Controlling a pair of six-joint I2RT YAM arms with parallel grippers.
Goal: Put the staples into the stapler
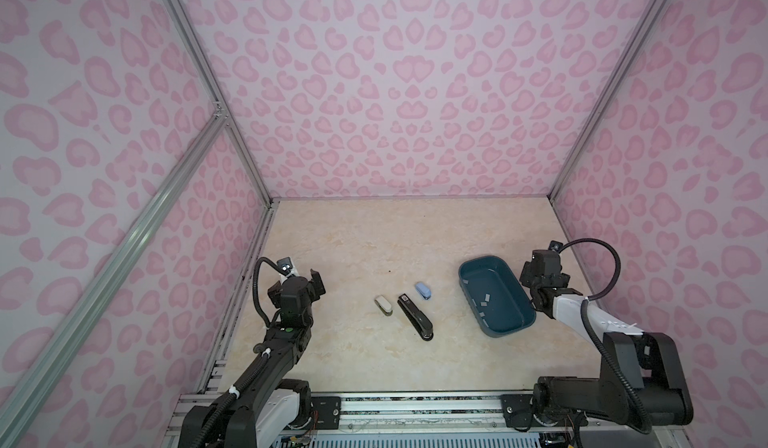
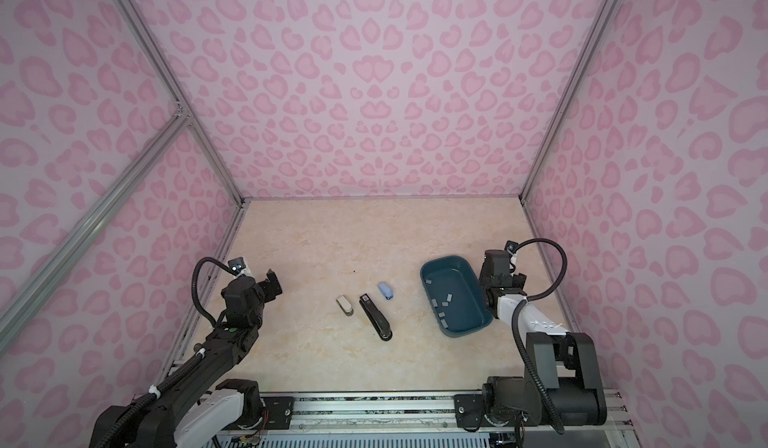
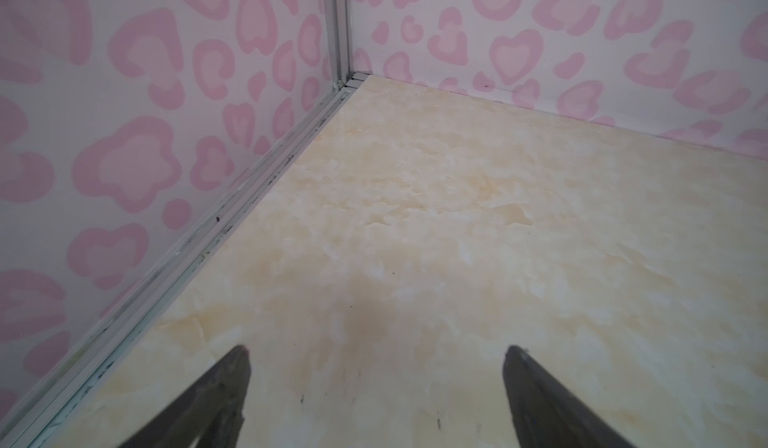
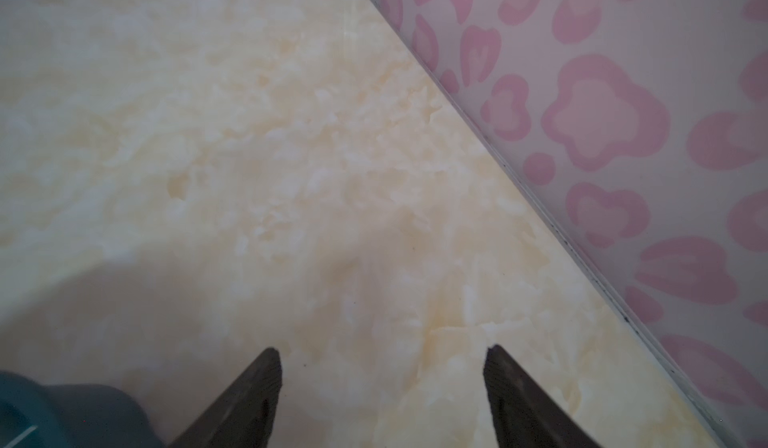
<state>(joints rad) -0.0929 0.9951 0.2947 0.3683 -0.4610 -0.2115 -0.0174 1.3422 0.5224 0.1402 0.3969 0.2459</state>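
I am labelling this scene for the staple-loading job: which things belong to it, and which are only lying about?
Belongs to the job:
- staples, loose in the teal tray
- black stapler, cream stapler, blue stapler; which one is meant, I cannot tell

Only lying about:
- the teal tray itself, merely a holder

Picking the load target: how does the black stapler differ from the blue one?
Colour: the black stapler is dark with a white label at its far end; the blue stapler is pale blue. Size: the black one is much longer; the blue one is short and stubby. Place: the blue one lies nearer the teal tray than the black. Shared: both lie on the table, slanted alike, untouched.
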